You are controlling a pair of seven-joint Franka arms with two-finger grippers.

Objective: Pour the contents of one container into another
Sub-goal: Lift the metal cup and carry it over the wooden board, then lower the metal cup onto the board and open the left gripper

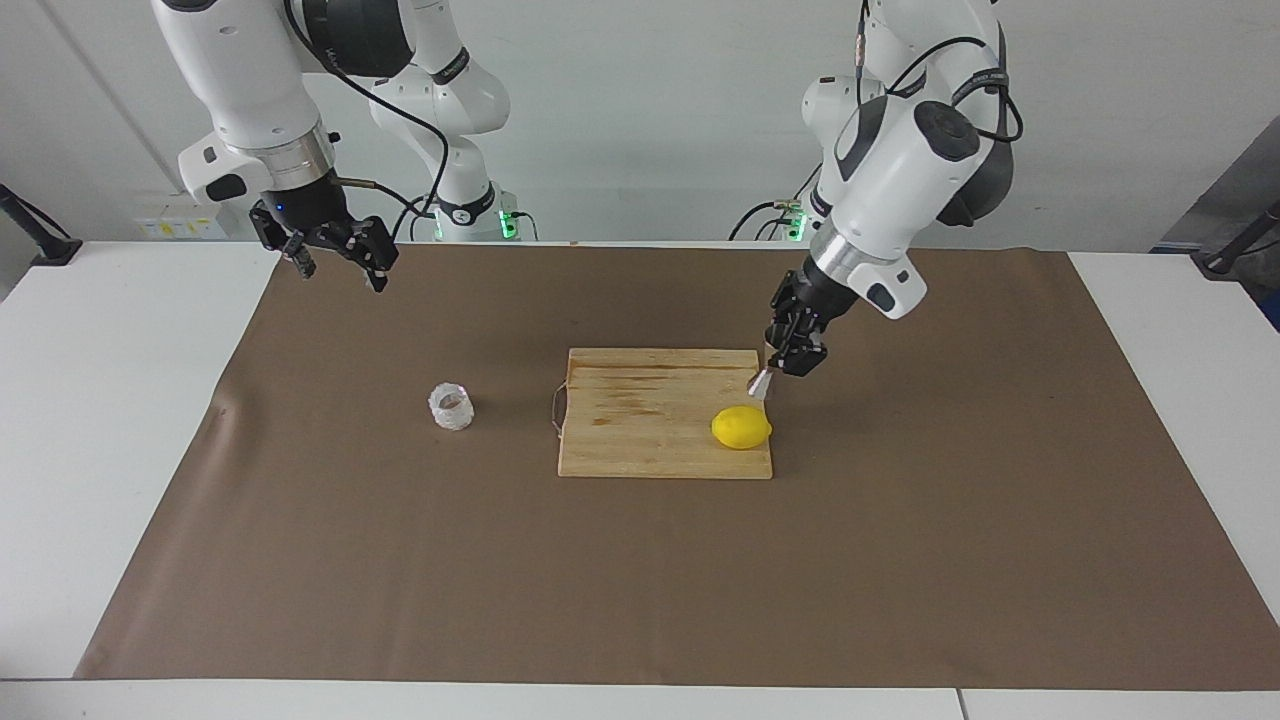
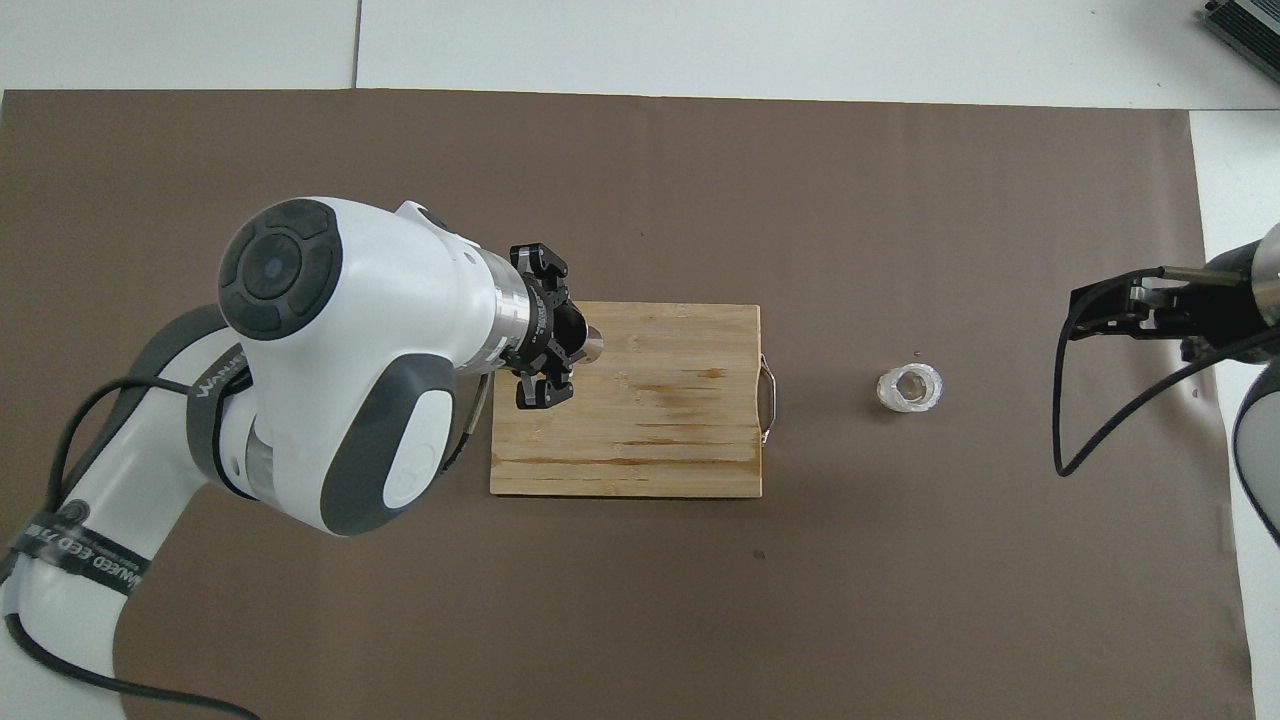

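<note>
- Facing view: the left gripper (image 1: 790, 362) hangs over the corner of the wooden cutting board (image 1: 650, 420) that is farther from the robots, toward the left arm's end of the table. Its fingers are clamped on the steel jigger (image 1: 761, 383), which is tilted, one cone pointing down toward the board.
- A lemon (image 1: 741, 427) lies on the board, just below the jigger's tip in this view; whether they touch cannot be told.
- The glass cup (image 1: 451, 406) stands upright on the brown mat (image 1: 900, 560), beside the board's handle end, toward the right arm's end.
- The right gripper (image 1: 335, 262) waits in the air near the mat's edge at the right arm's end, jaws spread wide and empty.
- Overhead view: the left arm covers the lemon; the left gripper (image 2: 560, 340) sits over the board's (image 2: 640, 440) edge, and only a bit of the jigger (image 2: 590, 347) shows.
- The cup (image 2: 910, 389) stands apart from the board, between it and the right gripper (image 2: 1100, 310).
</note>
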